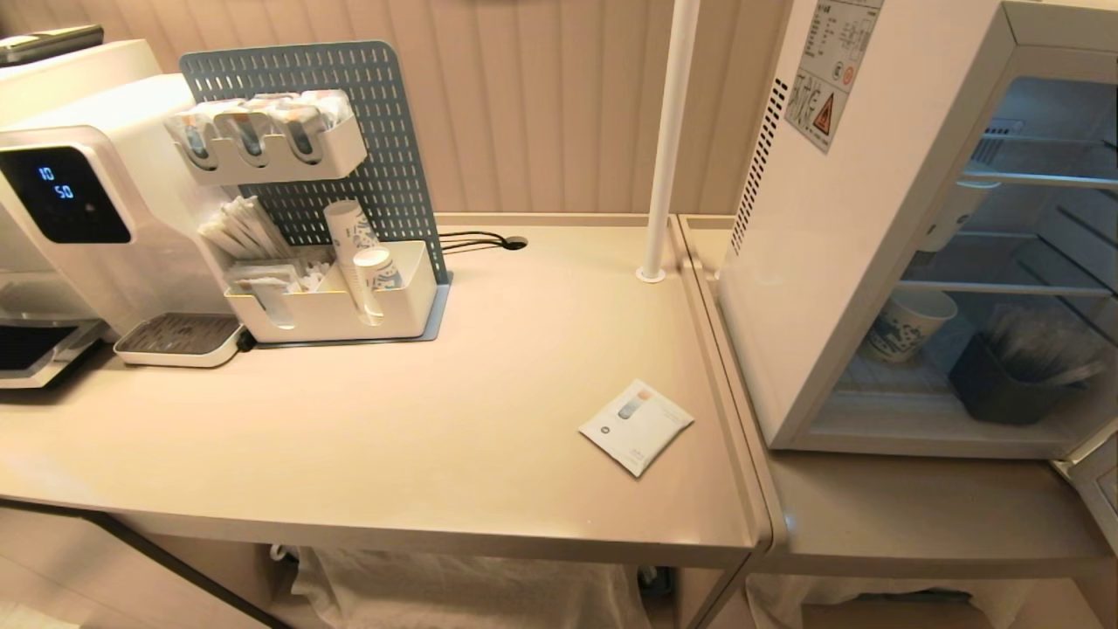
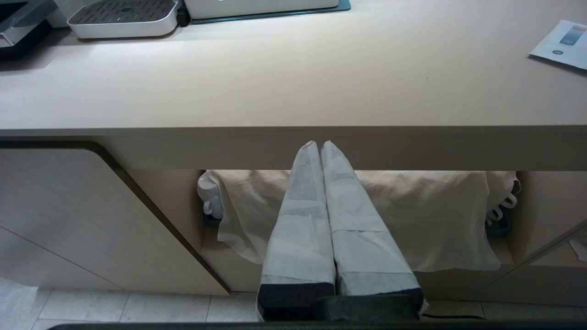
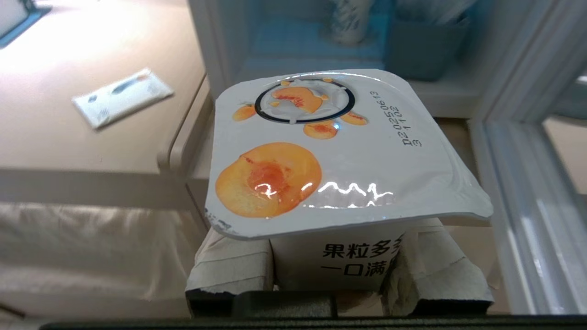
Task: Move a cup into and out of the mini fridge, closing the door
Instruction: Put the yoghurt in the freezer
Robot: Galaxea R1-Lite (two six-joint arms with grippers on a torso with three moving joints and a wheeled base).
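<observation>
1. Right gripper (image 3: 337, 270) clamps the cup (image 3: 339, 151) by its sides, in front of the open mini fridge (image 1: 838, 227)
2. Left gripper (image 2: 319, 149) parked below table (image 2: 293, 91) edge, fingers pressed together, empty

The mini fridge (image 1: 873, 262) stands open at the right end of the counter (image 1: 393, 454), its doorway unblocked, though the bottom compartment already holds a paper cup (image 1: 904, 325) at the left and a dark bin (image 1: 1004, 380) at the right, with a gap between them. The counter's front half is bare apart from a flat sachet (image 1: 636, 426) near its right edge. A white pole (image 1: 668, 140) rises at the back right corner, and what seems to be the door (image 1: 1096, 476) juts out at the fridge's lower right.
</observation>
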